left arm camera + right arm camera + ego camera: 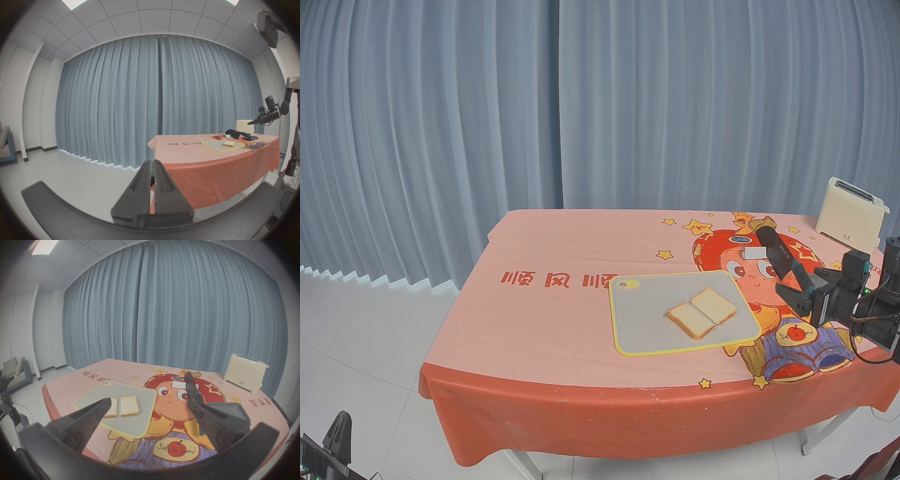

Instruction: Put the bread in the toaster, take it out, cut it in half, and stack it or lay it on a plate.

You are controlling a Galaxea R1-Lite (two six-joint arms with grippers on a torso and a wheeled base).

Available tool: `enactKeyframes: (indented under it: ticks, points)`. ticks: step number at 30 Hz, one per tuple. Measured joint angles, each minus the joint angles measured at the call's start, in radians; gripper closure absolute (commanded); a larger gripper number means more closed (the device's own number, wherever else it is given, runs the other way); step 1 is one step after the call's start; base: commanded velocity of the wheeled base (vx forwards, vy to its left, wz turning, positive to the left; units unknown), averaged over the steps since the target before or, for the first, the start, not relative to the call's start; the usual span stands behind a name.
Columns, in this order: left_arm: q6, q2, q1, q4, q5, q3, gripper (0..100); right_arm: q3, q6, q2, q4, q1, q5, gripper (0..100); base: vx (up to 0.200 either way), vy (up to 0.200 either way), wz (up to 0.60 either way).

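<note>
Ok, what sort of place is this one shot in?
Probably a staged lab or studio room, not a home kitchen: floor-length curtain, office-style tiled ceiling, and a toaster on a lone cloth-covered table.

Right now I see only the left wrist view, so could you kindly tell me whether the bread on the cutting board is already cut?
Observer: Yes, the bread lies in two halves, side by side on the cutting board.
Operator: Thank you. Is the right pincer open?
Observer: Yes, the right pincer is open, holding nothing.
Operator: And which way does the knife point?
Observer: The knife lies right of the board, handle toward the right pincer.
</note>
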Motion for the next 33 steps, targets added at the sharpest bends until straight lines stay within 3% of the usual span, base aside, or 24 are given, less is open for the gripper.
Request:
enactKeyframes:
  ticks: [33]
  points:
    - [0.0,0.0,0.0,0.0,0.0,0.0,100,0.006,-0.001,0.036,-0.001,0.038,-0.001,0,0.0,0.0,0.0]
